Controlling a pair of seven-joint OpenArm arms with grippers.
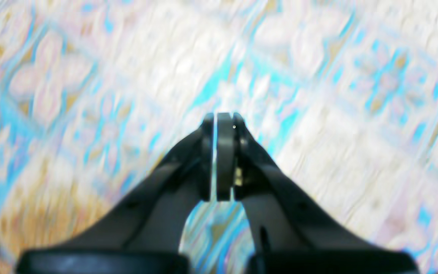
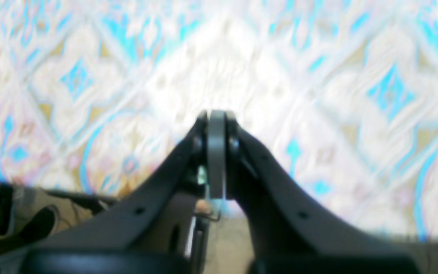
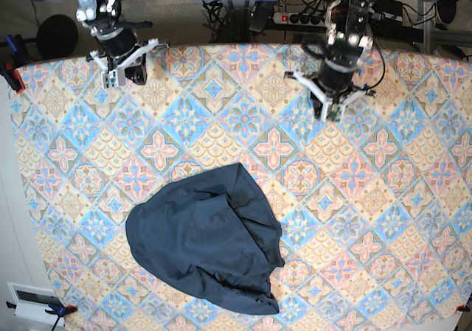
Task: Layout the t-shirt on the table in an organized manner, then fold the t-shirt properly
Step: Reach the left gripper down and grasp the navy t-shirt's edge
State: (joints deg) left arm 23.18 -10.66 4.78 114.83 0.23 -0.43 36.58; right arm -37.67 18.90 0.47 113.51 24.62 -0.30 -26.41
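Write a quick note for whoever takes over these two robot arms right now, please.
Left gripper: shut, nothing held, above the table.
Right gripper: shut, nothing held, above the table's far side.
The dark navy-blue fabric t-shirt lies bunched and creased near the base view's bottom edge, away from both grippers, on the table with a pastel floral tile-pattern cloth.
Done: no neat layout or fold to be seen.
Left: spread the t-shirt flat, then fold it.

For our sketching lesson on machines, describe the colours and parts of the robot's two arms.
Both arms mix black and pale metallic grey parts. Black fingers taper to narrow tips. Dark cables run behind them.
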